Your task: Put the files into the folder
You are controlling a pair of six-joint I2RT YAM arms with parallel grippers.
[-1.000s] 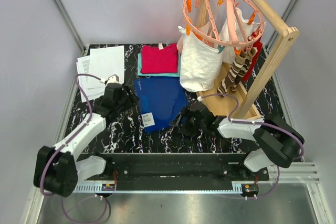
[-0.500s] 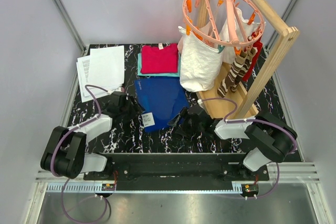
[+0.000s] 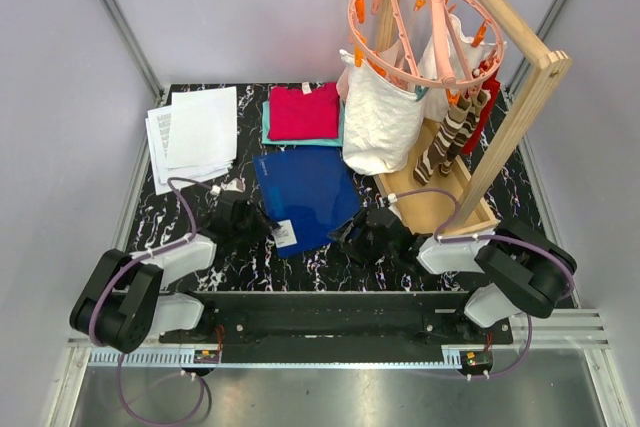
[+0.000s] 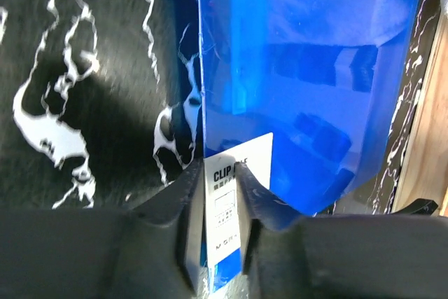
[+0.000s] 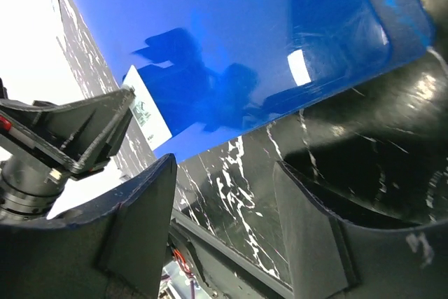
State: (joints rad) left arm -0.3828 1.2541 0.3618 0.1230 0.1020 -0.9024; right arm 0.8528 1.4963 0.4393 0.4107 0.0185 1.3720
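The blue folder [image 3: 305,187] lies flat mid-table, its white sticker [image 3: 286,234] at the near left corner. My left gripper [image 3: 262,224] is at that corner. In the left wrist view its jaws [image 4: 220,194] have narrowed onto the sticker [image 4: 227,201] strip of the folder [image 4: 308,68]. My right gripper [image 3: 345,234] sits low by the folder's near right edge. In its wrist view the gripper [image 5: 224,208] stands open over bare marble, with the folder [image 5: 231,40] just beyond. The files [image 3: 195,132], white printed sheets, lie stacked at the far left.
Folded red and teal clothes [image 3: 303,114] lie behind the folder. A white cloth bag [image 3: 378,122] hangs from a pink peg hanger [image 3: 415,27] on a wooden rack [image 3: 440,197] at the right, whose base borders the folder's right side.
My left arm drew back from near the files to the folder's sticker corner and its jaws narrowed there. The folder's near edge has shifted toward me. The right gripper edged slightly nearer.
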